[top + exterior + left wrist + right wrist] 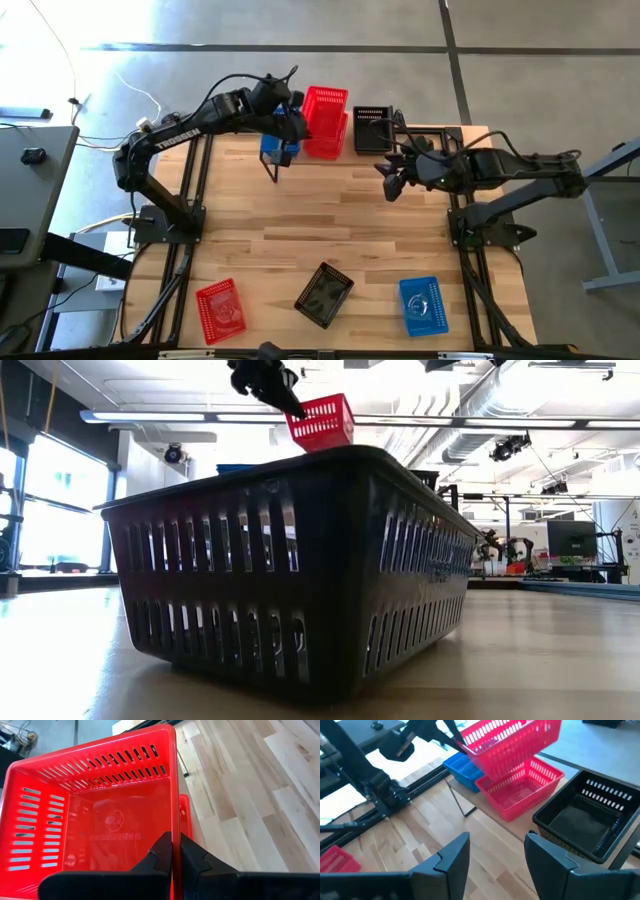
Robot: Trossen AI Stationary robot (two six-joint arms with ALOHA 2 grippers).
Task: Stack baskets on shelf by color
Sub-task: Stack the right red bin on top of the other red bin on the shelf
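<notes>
The right hand (492, 857) hangs over the wooden surface (410, 835) with its two dark fingers (451, 855) spread well apart. Ahead of it a red basket (512, 737) is held tilted in the air by the left hand (451, 742), which grips its rim, and it sits just above a second red basket (520, 790) resting below. Just beyond that lower one lies a blue basket (462, 770), a black basket (585, 822) stands close beside the right hand's far finger, and another red basket (337, 859) lies well off to its other side.
</notes>
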